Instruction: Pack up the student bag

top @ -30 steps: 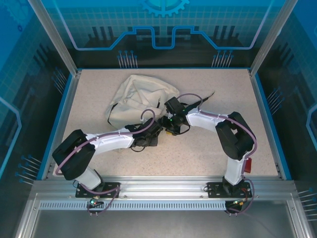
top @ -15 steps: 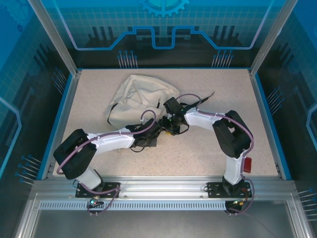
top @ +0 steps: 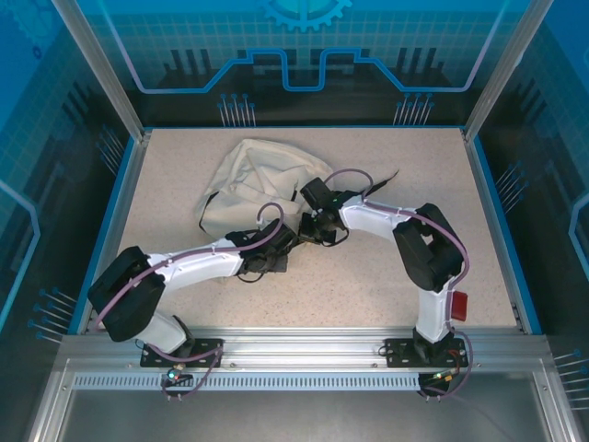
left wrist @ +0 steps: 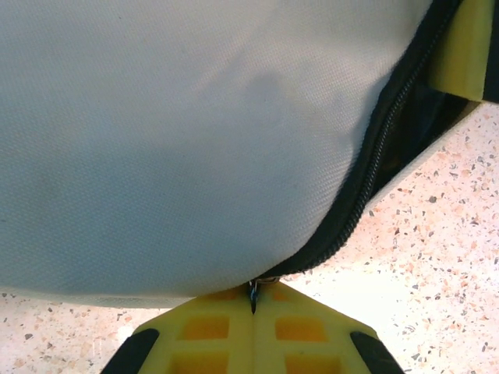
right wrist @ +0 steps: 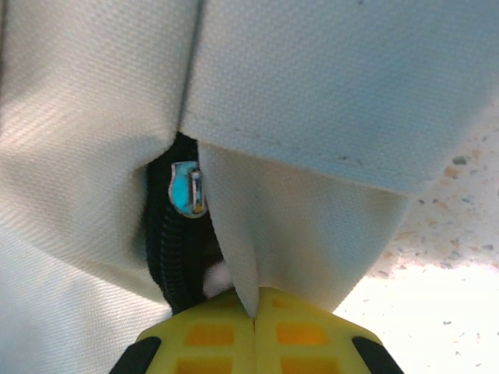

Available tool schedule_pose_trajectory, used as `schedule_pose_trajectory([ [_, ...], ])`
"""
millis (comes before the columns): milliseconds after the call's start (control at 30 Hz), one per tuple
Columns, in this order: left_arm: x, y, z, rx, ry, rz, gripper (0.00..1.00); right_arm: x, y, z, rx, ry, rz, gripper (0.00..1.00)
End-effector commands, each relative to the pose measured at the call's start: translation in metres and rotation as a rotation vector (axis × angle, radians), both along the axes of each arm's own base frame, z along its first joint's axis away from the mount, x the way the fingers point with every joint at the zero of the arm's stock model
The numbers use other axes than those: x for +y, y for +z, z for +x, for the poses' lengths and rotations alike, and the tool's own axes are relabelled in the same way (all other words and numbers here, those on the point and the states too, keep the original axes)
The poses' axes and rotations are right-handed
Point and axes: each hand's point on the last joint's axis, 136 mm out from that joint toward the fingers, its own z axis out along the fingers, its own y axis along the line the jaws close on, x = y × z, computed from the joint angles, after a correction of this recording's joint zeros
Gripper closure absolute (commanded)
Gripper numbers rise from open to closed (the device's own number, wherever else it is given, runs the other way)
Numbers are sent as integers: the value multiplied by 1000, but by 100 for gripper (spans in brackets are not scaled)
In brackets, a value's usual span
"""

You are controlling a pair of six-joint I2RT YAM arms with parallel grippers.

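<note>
The student bag [top: 258, 180], cream fabric with black zip trim, lies slumped at the back middle of the table. My left gripper [top: 287, 238] is at its near edge. In the left wrist view the left gripper [left wrist: 253, 300] is shut on a small metal zip pull [left wrist: 253, 290] at the end of the black zip [left wrist: 366, 179]. My right gripper [top: 311, 224] meets the bag from the right. Up close, the right gripper [right wrist: 254, 308] is shut on a fold of the bag's cream fabric [right wrist: 288, 234], beside a turquoise zip tab [right wrist: 187, 188].
The speckled table [top: 386, 276] has a raised blue rim [top: 497, 221] on its sides and back. A black strap [top: 204, 221] trails from the bag's right side. The dark flat piece [top: 269, 262] at my left wrist is part of the gripper.
Both grippers have closed, the left on the zip pull and the right on the fabric fold. Both wrists have edged a little toward the bag.
</note>
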Motion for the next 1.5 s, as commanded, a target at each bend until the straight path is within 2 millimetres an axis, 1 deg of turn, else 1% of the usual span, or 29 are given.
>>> schedule_pose_trajectory([
  [0,45,-11,-20,71,88,121,100,-27,-11,6,-11,-31,-165,100],
  [200,57,-9,-20,89,134,116,100,-37,-10,7,-29,-43,-216,100],
  [300,60,-6,-20,94,131,126,100,-49,-8,9,-42,-58,-269,100],
  [400,61,-6,-20,109,121,94,100,-57,-7,9,-49,-72,-299,100],
  [467,63,-6,-19,119,124,71,100,-59,-6,9,-54,-77,-299,100],
  [533,57,-4,-19,120,97,37,100,-59,-6,9,-55,-76,-298,100],
  [567,58,-1,-18,117,95,45,100,-59,-6,8,-54,-75,-298,100],
  [600,57,0,-19,118,82,36,100,-56,-6,8,-52,-67,-287,100],
  [633,48,2,-19,123,49,-3,100,-49,-5,9,-63,-46,-249,100],
  [700,25,2,-21,133,-17,-114,98,-33,-3,8,-68,7,-191,100],
  [767,8,3,-21,132,-66,-194,90,-14,-1,6,-72,57,-123,100],
  [800,3,4,-20,124,-80,-207,86,-6,1,6,-77,80,-86,100],
  [833,-1,4,-19,113,-95,-218,77,1,2,4,-70,95,-58,100],
  [867,-3,5,-19,102,-101,-217,69,5,1,1,-62,104,-44,100],
  [933,-6,4,-19,91,-108,-223,61,11,0,-1,-51,119,-16,100],
  [1000,-4,-1,-19,79,-94,-218,53,12,-1,-2,-46,122,-6,100],
  [1133,2,-11,-17,59,-78,-175,51,13,0,-3,-45,122,-3,100],
  [1233,5,-17,-11,23,-80,-131,51,13,0,-2,-45,121,-1,100],
  [1400,-6,-20,-1,-22,-93,-167,60,14,0,-2,-43,121,0,100],
  [1467,-6,-25,1,-17,-91,-161,64,14,0,-2,-41,118,0,100],
])
